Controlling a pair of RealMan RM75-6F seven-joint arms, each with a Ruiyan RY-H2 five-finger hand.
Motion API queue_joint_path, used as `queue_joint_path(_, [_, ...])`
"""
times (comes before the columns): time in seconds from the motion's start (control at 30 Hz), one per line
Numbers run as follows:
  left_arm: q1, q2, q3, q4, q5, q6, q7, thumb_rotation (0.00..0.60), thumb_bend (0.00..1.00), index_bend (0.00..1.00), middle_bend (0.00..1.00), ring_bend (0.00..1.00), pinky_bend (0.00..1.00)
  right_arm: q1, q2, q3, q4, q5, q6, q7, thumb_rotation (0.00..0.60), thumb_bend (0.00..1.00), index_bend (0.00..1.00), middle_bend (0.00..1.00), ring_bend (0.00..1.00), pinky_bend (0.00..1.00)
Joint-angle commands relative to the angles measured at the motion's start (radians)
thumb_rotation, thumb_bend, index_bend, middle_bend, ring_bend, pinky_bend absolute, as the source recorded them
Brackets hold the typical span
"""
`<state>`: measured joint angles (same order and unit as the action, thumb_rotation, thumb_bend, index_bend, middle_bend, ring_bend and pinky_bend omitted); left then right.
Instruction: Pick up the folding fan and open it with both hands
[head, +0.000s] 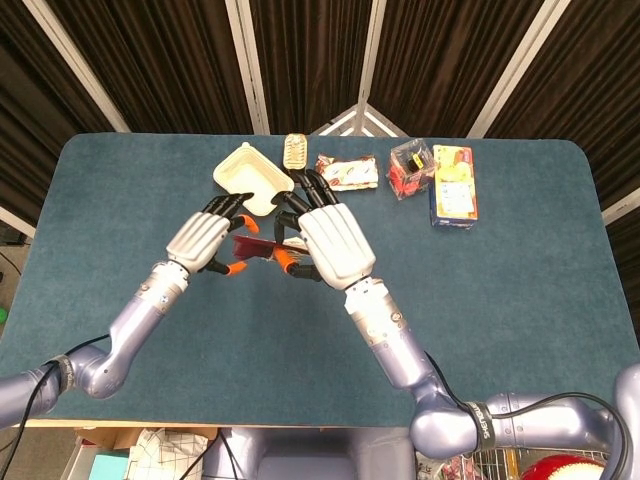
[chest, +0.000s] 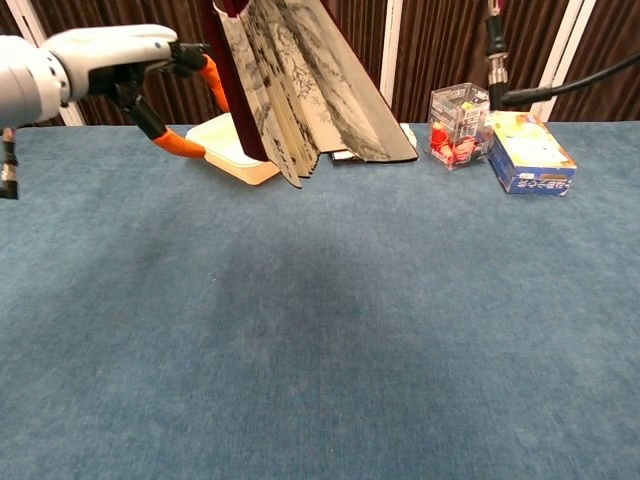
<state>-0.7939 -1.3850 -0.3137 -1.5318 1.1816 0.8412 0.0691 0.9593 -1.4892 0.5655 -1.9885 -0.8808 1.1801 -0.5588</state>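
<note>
Folding fan (chest: 300, 90) hanging from right robot hand (head: 335, 240), left robot hand (head: 200, 241) beside.

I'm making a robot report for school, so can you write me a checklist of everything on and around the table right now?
Surface: blue table, felt-like top.
Job's things: folding fan partly spread, held up above the table.
Clutter: white tray, clear box, blue carton and a snack packet along the far edge.
Hands: right hand holds the fan; left hand is close beside the fan's dark outer rib with fingers apart, contact cannot be told.
Cables: black cable running in at the upper right of the chest view.
Surroundings: dark curtains behind the table.
</note>
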Motion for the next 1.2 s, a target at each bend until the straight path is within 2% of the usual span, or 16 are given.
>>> queue_joint_path(0.03, [-0.01, -0.019, 0.006, -0.005, -0.012, 0.007, 0.016, 0.6, 0.34, 0.42, 0.0, 0.0, 0.0, 0.003, 0.004, -0.004, -0.009, 0.005, 0.006, 0.001, 0.6, 0.52, 0.79, 0.3, 0.01, 0.0])
queue_joint_path(0.5, [-0.047, -0.093, 0.013, -0.001, -0.044, 0.056, 0.096, 0.6, 0.39, 0.46, 0.0, 0.0, 0.0, 0.003, 0.035, -0.022, -0.048, 0.022, 0.029, 0.028, 0.6, 0.52, 0.81, 0.31, 0.01, 0.0])
queue_joint_path(0.67, [-0.052, -0.123, 0.013, 0.002, -0.055, 0.085, 0.114, 0.6, 0.47, 0.61, 0.06, 0.0, 0.0, 0.005, 0.045, -0.03, -0.059, 0.02, 0.033, 0.038, 0.6, 0.52, 0.81, 0.31, 0.01, 0.0])
queue_joint_path(0.8, [-0.05, -0.14, 0.014, 0.009, -0.05, 0.119, 0.127, 0.6, 0.49, 0.69, 0.09, 0.0, 0.0, 0.004, 0.056, -0.034, -0.067, 0.02, 0.039, 0.047, 0.6, 0.52, 0.81, 0.32, 0.01, 0.0])
queue_joint_path(1.2, [-0.025, -0.103, 0.012, 0.007, -0.042, 0.165, 0.108, 0.6, 0.49, 0.7, 0.1, 0.0, 0.0, -0.025, 0.106, -0.089, -0.066, -0.031, 0.038, 0.068, 0.6, 0.52, 0.82, 0.32, 0.01, 0.0])
